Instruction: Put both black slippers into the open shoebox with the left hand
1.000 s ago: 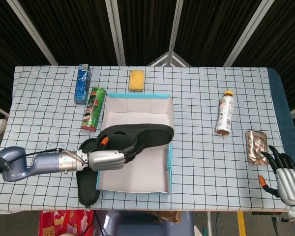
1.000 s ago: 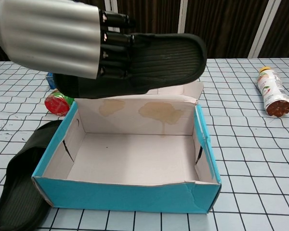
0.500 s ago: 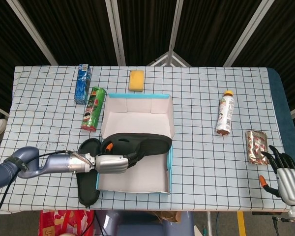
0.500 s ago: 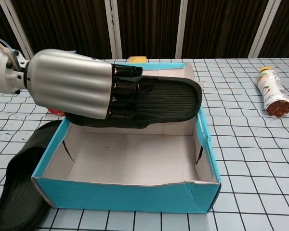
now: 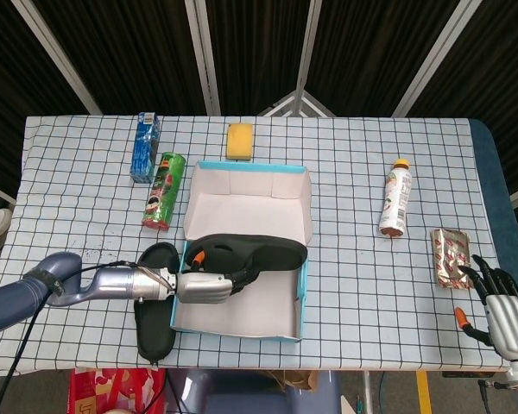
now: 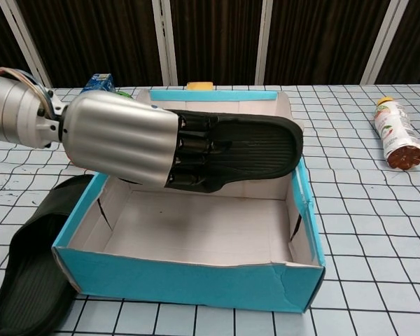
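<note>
- Shoebox [image 5: 299, 285], open, blue-walled, sits mid-table.
- Left hand [image 6: 122, 140] grasps one black slipper [image 6: 255, 143] over the box interior.
- Second slipper [image 6: 28, 280] lies on the table, touching the box's left wall.
- Right hand [image 5: 505, 315] rests released, fingers apart, holding nothing.

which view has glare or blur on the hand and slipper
Chest view: the left hand is close up in the upper left of the frame, with bright streaks of glare along its silver shell; the slipper tread is sharp. Head view: even light, no glare, hand and slipper small but clear.
</note>
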{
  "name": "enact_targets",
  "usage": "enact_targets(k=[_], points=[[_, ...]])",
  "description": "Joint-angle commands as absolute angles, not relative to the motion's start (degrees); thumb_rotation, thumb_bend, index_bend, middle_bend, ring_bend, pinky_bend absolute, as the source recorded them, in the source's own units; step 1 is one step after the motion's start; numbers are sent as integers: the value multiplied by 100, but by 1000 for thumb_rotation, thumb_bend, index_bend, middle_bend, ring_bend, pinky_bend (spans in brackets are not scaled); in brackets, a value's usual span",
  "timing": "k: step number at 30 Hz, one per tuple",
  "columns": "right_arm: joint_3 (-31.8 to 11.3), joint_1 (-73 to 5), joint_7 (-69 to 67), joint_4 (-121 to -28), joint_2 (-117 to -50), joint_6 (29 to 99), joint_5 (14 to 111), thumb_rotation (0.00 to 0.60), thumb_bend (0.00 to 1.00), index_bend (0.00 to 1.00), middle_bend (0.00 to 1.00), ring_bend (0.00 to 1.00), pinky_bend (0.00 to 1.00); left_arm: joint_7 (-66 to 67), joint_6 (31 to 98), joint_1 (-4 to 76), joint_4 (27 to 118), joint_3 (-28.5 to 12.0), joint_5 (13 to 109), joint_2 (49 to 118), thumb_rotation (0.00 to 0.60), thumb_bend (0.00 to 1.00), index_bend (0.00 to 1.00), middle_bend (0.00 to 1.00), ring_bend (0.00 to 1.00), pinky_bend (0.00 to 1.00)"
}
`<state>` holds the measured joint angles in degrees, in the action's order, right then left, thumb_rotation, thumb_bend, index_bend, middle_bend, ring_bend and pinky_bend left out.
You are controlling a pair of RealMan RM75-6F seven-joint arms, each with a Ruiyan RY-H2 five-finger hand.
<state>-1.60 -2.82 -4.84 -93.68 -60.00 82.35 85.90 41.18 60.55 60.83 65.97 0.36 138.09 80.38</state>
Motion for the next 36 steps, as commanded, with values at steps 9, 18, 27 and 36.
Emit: enact_targets(k=[9, 18, 27, 36], points=[[-156, -273, -504, -9370, -5992, 8260, 8609, 600, 400, 172, 52, 132, 111, 4107, 5951, 6109, 6428, 399, 13712, 8177, 600, 253, 448, 494, 149, 251], [-156, -274, -473, -9376, -5994, 8246, 8591, 600, 400, 171, 52, 133, 111, 3680, 5991, 6148, 6087, 637, 13492, 8419, 600, 253, 435, 486, 149, 251], [-163, -285, -444, -9375, -6003, 8220, 8565, 600, 399, 172, 52, 132, 109, 3134, 5884, 6225, 5952, 911, 13251, 8584, 600, 253, 429, 480, 145, 268], [-171, -279, -440, -9384, -5999, 8226, 8543, 600, 400, 172, 52, 132, 111, 3035, 5860, 6289, 5908, 1033, 13114, 8696, 600, 253, 427, 471, 142, 275]])
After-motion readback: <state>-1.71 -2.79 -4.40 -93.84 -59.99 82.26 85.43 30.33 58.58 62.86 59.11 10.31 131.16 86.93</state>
